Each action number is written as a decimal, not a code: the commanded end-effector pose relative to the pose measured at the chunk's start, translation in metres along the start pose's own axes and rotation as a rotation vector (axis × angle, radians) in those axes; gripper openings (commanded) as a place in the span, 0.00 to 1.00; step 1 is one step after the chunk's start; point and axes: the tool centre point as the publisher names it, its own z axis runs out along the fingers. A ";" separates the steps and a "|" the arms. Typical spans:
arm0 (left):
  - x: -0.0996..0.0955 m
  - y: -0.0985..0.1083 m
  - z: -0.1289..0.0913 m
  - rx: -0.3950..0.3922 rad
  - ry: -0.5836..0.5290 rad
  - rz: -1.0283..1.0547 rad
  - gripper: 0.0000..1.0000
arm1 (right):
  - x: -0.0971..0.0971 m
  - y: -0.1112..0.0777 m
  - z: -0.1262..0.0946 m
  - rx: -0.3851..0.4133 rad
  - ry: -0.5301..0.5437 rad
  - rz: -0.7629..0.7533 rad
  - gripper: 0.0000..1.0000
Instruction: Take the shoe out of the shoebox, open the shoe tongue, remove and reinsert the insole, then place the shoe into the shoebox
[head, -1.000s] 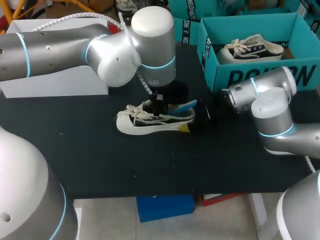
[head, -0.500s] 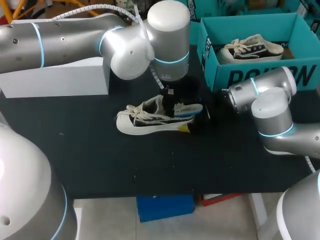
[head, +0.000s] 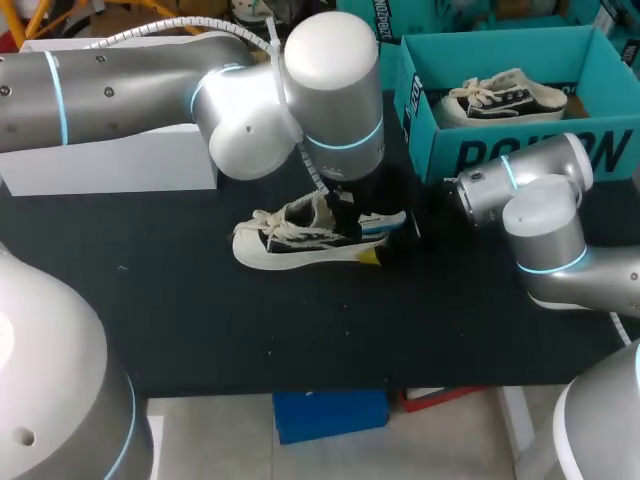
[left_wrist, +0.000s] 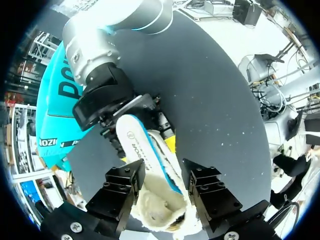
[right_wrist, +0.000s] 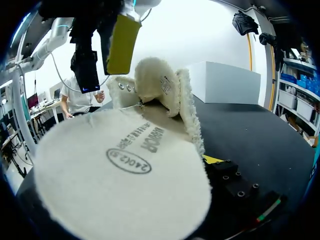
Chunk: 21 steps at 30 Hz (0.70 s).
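Table (head: 200, 320): one shoe (head: 290, 245), second shoe (head: 505, 98) in one shoebox (head: 520, 150), one insole (head: 382, 219); left end effector (left_wrist: 162, 189) spread, right end effector (head: 400, 238) unclear

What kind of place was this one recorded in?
Probably a robotics lab bench: a left arm and right arm meet at a shoe, its insole partly out, on a black table beside a teal shoebox holding another shoe.

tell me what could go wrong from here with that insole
The insole sticks out past the heel of the shoe, lying over the right hand; pushed in, it might buckle rather than slide flat. The left hand stands open either side of the insole, so closing could pinch and bend it.
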 end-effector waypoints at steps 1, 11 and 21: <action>0.009 -0.006 0.015 -0.017 -0.050 -0.010 0.45 | -0.001 -0.003 0.000 0.001 0.001 0.001 0.00; 0.001 -0.005 0.027 -0.016 -0.101 -0.053 0.42 | -0.001 -0.003 0.000 0.001 0.001 0.001 0.00; -0.006 -0.007 0.035 -0.035 -0.149 -0.098 0.42 | -0.001 -0.003 0.000 0.001 0.001 0.001 0.00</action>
